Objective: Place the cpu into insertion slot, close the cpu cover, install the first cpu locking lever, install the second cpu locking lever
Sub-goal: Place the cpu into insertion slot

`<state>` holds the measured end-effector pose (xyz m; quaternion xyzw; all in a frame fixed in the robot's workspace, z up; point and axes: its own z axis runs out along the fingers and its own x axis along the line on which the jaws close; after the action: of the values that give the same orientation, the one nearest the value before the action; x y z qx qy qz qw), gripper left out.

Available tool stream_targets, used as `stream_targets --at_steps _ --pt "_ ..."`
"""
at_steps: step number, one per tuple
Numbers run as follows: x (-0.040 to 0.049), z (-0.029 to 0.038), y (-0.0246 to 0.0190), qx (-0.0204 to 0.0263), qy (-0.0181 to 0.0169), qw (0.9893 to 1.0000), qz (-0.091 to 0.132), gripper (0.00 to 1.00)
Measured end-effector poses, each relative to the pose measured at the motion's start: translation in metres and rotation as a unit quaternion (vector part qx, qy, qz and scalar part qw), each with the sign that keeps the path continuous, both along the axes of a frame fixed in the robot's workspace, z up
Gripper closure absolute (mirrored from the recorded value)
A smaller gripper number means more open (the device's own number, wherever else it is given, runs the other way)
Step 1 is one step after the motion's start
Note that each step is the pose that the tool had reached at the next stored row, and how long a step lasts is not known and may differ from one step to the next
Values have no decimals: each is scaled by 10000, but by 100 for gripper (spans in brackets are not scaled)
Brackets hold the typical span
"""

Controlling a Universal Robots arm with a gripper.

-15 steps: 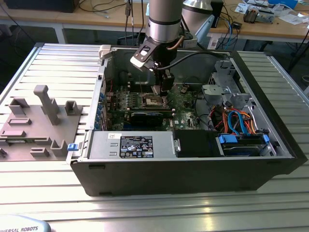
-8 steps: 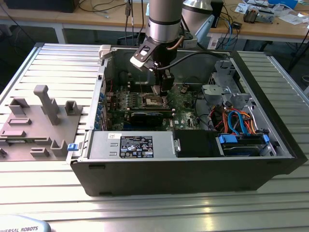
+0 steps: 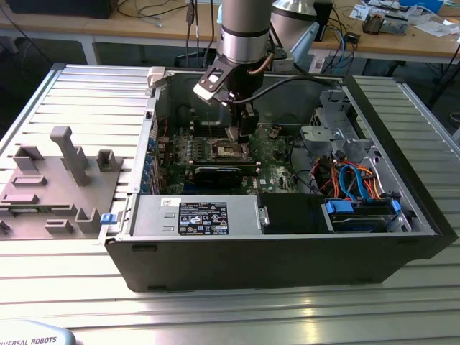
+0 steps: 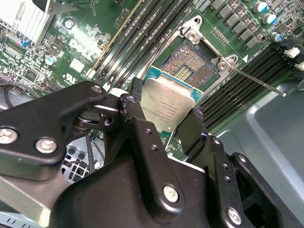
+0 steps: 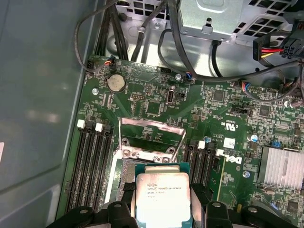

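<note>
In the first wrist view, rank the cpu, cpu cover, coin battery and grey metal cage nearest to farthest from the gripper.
1. the cpu, held in the gripper.
2. the cpu cover, standing open just beyond it.
3. the coin battery, farther along the board.
4. the grey metal cage, past the board's far edge.

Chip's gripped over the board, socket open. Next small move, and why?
Probably a short, slow descent, checking alignment. The gripper is shut on the small square silver-topped cpu, held above the square black insertion slot, whose contacts lie bare. The thin silvery cpu cover frame stands raised, clear of the path. How well the chip is centred I cannot tell.
</note>
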<state>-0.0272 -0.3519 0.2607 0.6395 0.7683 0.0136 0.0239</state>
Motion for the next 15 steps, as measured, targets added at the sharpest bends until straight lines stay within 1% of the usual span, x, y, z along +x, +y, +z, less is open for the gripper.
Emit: stream_targets --at_steps 15 --pt "0 -1 0 0 0 10000 -70 45"
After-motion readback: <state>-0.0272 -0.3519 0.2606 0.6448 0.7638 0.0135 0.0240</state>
